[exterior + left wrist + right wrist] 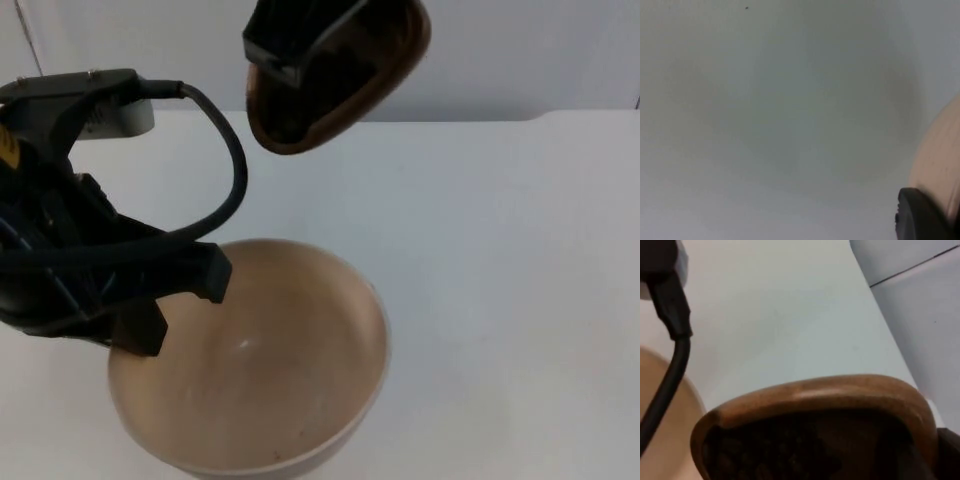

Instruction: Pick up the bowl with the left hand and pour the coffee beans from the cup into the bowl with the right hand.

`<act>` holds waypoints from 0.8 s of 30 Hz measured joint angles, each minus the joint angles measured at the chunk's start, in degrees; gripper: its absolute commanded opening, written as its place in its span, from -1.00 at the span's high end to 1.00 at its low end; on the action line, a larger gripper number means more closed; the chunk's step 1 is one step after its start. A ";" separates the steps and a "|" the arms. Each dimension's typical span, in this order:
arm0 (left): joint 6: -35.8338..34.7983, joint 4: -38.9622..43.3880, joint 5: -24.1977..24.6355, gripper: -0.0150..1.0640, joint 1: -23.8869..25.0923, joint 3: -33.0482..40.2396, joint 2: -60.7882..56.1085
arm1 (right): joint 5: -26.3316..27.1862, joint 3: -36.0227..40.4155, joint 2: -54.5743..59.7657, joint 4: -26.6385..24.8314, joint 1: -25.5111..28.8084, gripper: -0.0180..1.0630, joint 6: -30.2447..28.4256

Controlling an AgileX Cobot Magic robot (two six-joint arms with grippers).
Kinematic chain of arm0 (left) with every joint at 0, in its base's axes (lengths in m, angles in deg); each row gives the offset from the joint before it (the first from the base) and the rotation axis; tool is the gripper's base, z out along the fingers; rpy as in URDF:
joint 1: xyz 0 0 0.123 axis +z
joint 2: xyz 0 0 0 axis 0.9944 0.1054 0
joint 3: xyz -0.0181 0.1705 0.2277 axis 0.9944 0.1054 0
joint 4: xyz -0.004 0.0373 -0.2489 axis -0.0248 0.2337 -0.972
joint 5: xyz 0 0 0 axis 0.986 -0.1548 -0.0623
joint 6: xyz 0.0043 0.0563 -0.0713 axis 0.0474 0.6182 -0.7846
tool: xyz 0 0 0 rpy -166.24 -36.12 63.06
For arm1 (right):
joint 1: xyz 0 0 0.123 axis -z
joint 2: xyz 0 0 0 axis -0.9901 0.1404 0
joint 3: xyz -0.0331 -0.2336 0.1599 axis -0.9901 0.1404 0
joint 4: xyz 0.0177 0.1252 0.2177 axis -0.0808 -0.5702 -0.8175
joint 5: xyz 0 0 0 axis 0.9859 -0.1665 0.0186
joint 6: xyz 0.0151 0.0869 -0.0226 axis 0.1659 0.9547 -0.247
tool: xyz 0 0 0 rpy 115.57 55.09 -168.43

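Note:
A beige bowl [300,370] hangs above the white table, held up close under the top camera, and its inside looks bare. My left gripper [178,305] is shut on the bowl's left rim, one finger inside and one outside. The left wrist view has the bowl's outer wall [940,160] beside a black fingertip [920,217]. A brown wooden cup [340,75] is tilted in the air beyond the bowl, with my right gripper [298,55] shut on its rim. Dark coffee beans [775,450] lie inside the cup [815,392], with the bowl's edge [675,430] below it.
The white table top [520,250] stretches to the right and ends at the grey partition wall [520,60]. Part of the left arm's grey housing [120,115] sits at the back left.

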 measured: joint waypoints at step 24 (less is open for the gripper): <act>0.00 0.00 0.00 0.98 0.00 0.00 0.00 | 0.00 0.05 -0.11 4.25 -2.42 0.97 -6.63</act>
